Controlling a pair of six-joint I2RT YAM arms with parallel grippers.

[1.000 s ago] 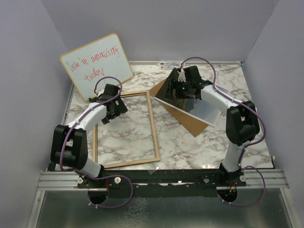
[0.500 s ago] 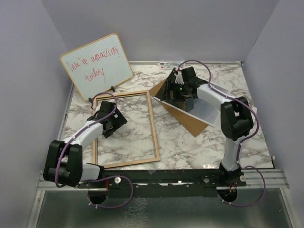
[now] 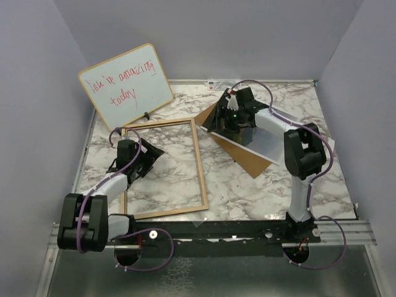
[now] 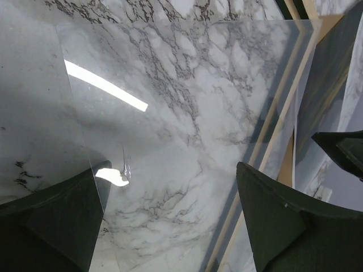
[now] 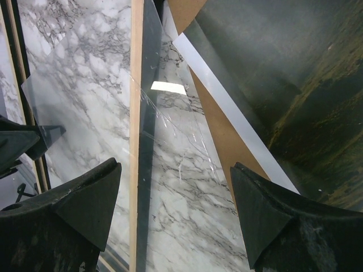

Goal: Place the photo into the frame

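The frame [image 3: 200, 167] lies flat on the marble table with its light wood face up; its rail [image 4: 276, 133] runs down the right of the left wrist view. Over the frame's left part my left gripper [image 3: 150, 154] [image 4: 170, 218] hovers open, with only a clear sheet [image 4: 170, 96] and marble between its fingers. The photo [image 3: 270, 145] rests on a brown board [image 3: 253, 163] to the right of the frame. Its white margin and dark glossy picture [image 5: 283, 73] fill the right wrist view's right side. My right gripper [image 3: 237, 120] [image 5: 176, 212] stands open above the photo's near-left edge, holding nothing.
A wood-edged whiteboard [image 3: 125, 85] with red handwriting leans at the back left. The clear sheet [image 5: 170, 130] reaches across the frame's right rail [image 5: 136, 113]. Grey walls close in the table on three sides. The arm bases sit on the black rail at the near edge.
My left gripper has turned but hardly moved, staying open over the frame's left side. The right gripper has barely shifted.
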